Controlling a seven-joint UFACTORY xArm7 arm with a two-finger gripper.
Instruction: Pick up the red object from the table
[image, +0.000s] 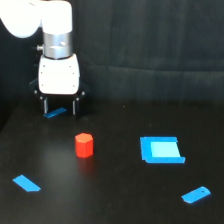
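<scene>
I see the red object (84, 145) upright on the table (110, 200), free, nothing touching it. My gripper (60, 106) hangs behind it toward the exterior view's left, well apart, jaws spread, gripping nothing. A small blue tape strip lies between the fingertips. Blue taped square sits to the exterior view's right; blue strips at near left (26, 183) and near right (196, 194).

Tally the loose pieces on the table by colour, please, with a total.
Red: 1, the red block.
Blue: 0, the strips and the square's border are tape stuck to the table.
Total: 1.
</scene>
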